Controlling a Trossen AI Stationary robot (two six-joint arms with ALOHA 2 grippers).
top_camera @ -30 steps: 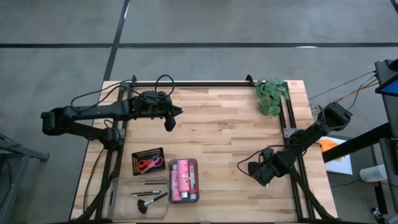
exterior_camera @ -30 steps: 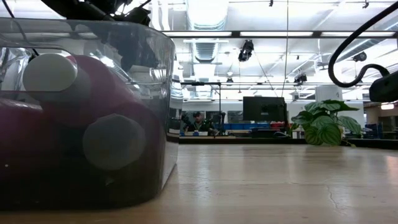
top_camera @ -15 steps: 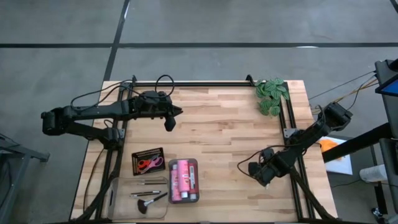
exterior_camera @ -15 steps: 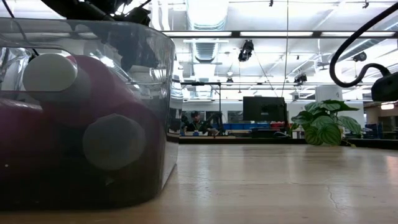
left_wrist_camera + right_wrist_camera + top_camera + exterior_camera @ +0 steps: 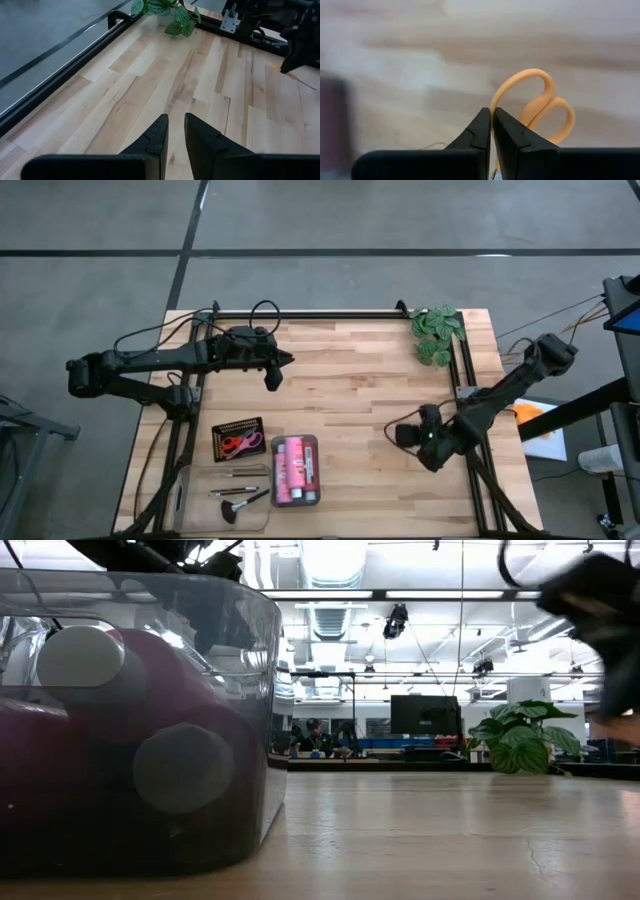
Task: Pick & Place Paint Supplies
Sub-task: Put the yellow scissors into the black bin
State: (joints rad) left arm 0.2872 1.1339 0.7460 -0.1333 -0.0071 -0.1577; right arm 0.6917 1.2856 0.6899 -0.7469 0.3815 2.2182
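Both arms are dark, nearly black, built of jointed tubular links with blocky housings at the joints. Thin black cables loop loosely off the left arm and off the right arm. Each gripper's two fingers are matte black wedges with stepped edges, tapering to narrow tips.

Nothing readable is showing up anywhere here, no labels, brands or numbers. The black tray sitting just beside the pink paint bottles is showing rows of tiny light marks along its edges, but they're too small to make out as text.
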